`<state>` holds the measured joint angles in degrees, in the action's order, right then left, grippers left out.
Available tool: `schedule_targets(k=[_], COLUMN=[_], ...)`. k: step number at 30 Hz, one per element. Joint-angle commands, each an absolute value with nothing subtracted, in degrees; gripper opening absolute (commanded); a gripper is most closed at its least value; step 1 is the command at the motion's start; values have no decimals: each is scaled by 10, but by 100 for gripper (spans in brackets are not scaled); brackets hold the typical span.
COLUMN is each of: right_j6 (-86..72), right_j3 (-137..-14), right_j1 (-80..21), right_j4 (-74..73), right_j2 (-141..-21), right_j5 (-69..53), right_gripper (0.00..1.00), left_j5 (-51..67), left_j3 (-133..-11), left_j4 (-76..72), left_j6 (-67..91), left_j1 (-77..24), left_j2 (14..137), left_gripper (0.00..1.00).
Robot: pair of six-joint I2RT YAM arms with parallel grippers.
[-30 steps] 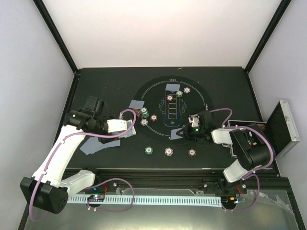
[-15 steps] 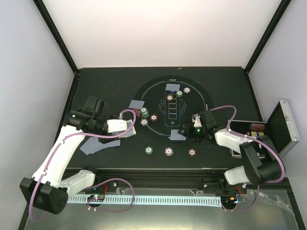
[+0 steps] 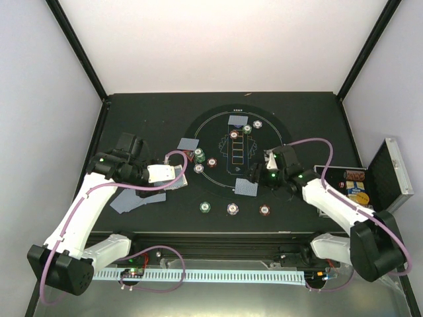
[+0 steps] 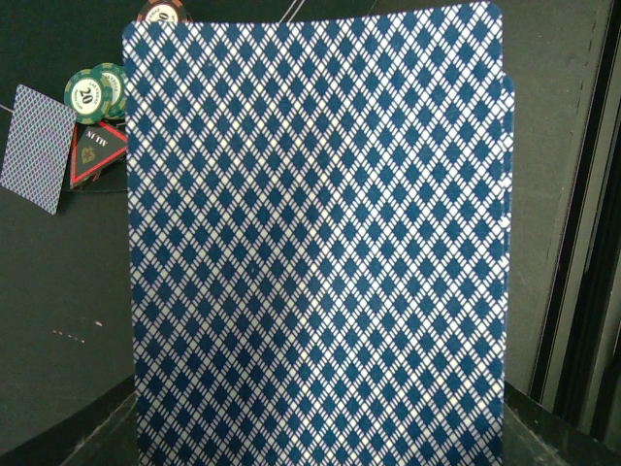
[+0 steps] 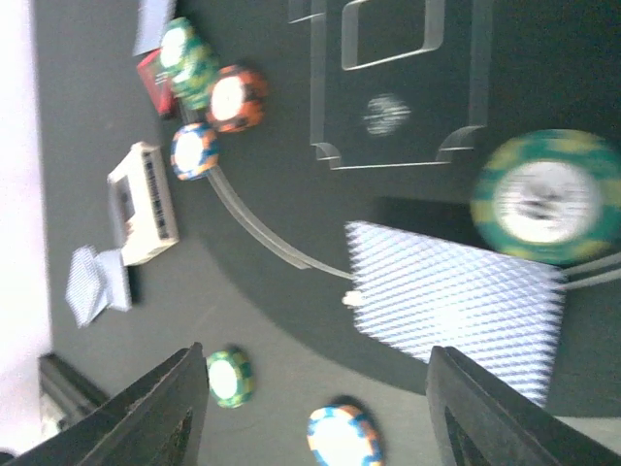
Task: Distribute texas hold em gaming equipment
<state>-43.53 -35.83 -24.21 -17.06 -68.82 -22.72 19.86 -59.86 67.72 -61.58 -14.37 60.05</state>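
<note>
now our left gripper [image 3: 177, 178] is clamped on a few playing cards [image 4: 320, 243], held roughly flat so close to its wrist camera that their blue diamond backs fill most of the view; a second card edge peeks out behind the front one on the right side. past that grip, ahead and to its left, sits a stack of green chips [image 4: 97, 90], with the red triangle marker [image 4: 95, 153] right against it and a loose card [image 4: 37, 146] lying back up just beside the marker

our right gripper [image 5: 310, 427] hangs over the printed circle on the black table [image 3: 145, 119] with its fingers [image 5: 165, 417] spread wide and nothing between them. just ahead of it a single card [image 5: 456, 301] lies flat and back up on the table, apart from both fingers. a blurred green chip [image 5: 546, 199] sits at that card's far edge, and we cannot tell whether the two touch. on the near side of this gripper a row of three chips [image 3: 232, 209] lies on the table, green, purple-white and red-brown, each apart from the next. farther ahead of the fingers, near the other gripper, we see an orange-rimmed chip [image 5: 238, 97] and a blue-white chip [image 5: 194, 150] lying apart from each other

well off to the right gripper's right, beside that arm, the silver case [image 3: 394, 173] stands open
</note>
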Motion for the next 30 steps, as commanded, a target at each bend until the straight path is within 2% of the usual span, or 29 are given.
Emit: schedule_targets(k=[1,5,12,16,23,30], right_j6=[-481,-462,-418,-427,-525,-641], right_j3=[-418,-446,-377,-349,-388,-421], right_j1=[-308,-326,-293,-289,-354,-432], right_j4=[-123,-157,-194,-143,-8,155], right_j2=[-701,-730,-746,-744,-717,-754], right_j5=[-259,-210,-118,-175,-306,-353], right_gripper=[65,67,68,70,83,86], left_j5=[223,222,215,218,219,223], left_j3=[-618,-619,-613,-618,-615,-617], left_j4=[685,688,686,691,688,692], left_j6=[-623,-622,-626,-625,-623,-619], left_j1=[-142,-142,-142,-142,-142,-142], left_j2=[593,593,587,591,595,596], left_gripper=[2,2,2,2,2,2])
